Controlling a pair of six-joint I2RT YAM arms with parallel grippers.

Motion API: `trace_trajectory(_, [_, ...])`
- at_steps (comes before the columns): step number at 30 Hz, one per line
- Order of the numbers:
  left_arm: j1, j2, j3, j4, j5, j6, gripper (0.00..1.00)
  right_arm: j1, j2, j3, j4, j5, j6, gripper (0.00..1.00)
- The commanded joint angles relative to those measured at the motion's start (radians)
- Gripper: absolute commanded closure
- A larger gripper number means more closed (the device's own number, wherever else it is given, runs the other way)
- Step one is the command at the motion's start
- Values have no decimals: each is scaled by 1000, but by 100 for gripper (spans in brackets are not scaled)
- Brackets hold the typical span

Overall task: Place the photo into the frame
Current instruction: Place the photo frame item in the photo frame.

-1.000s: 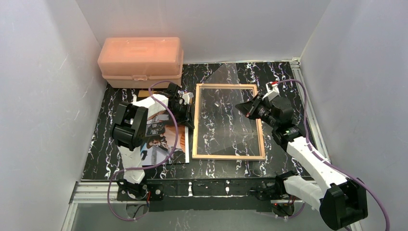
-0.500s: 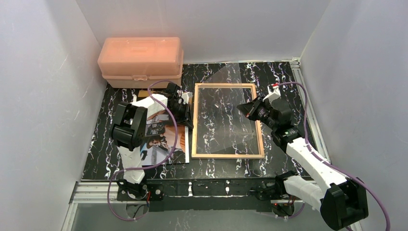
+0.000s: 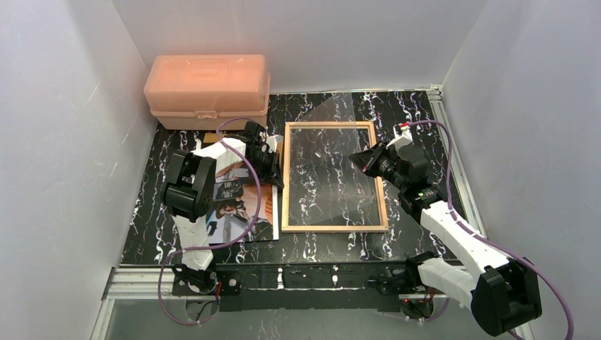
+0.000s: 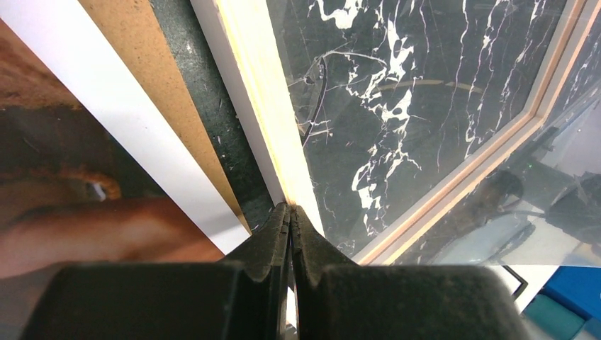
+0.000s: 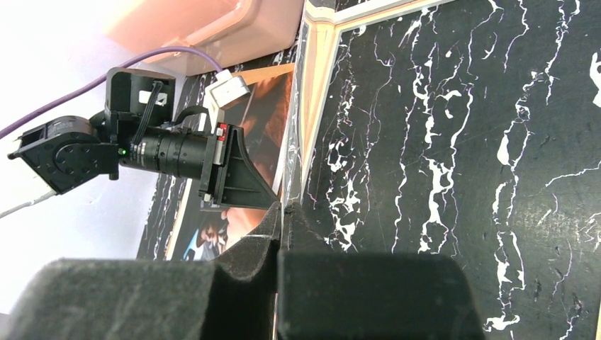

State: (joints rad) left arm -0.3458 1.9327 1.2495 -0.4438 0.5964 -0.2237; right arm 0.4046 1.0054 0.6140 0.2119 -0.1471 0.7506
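The frame [image 3: 333, 229] lies tan wood back up in the middle of the table, seen also as a rail [image 4: 259, 106] in the left wrist view. Over it a clear pane [image 3: 340, 138] is tilted up, with my right gripper [image 3: 358, 161] [image 5: 285, 207] shut on its right edge. The photo [image 3: 234, 205] [image 4: 64, 219] lies picture up to the left of the frame, partly under my left arm. My left gripper [image 3: 278, 176] [image 4: 290, 209] is shut, holding nothing, its tips against the frame's left rail.
A brown backing board [image 4: 149, 85] lies under the photo, its edge showing beside the frame. A pink plastic box [image 3: 207, 88] stands at the back left. White walls close in the table on three sides.
The frame has slid a little to the left, toward the photo. Both grippers stay shut and the pane stays tilted up.
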Motion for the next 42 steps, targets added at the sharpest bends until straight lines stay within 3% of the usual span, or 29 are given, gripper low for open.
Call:
trace_trajectory(1, [-28,-43,-10,-20,66,6,100,33,39,-14,-68,-14,-40,99])
trace_trajectory(9, [-27,-46,-9,-24,67,9,100,35,51,-13,-145,11,-90,85])
trace_trajectory(18, [-27,-48,-8,-27,69,8,100,34,73,12,-199,26,-133,79])
trace_trajectory(27, [-27,-50,-6,-29,72,11,100,35,109,80,-304,69,-188,47])
trace_trajectory(42, [-27,-50,-7,-27,78,8,100,41,187,180,-435,121,-293,17])
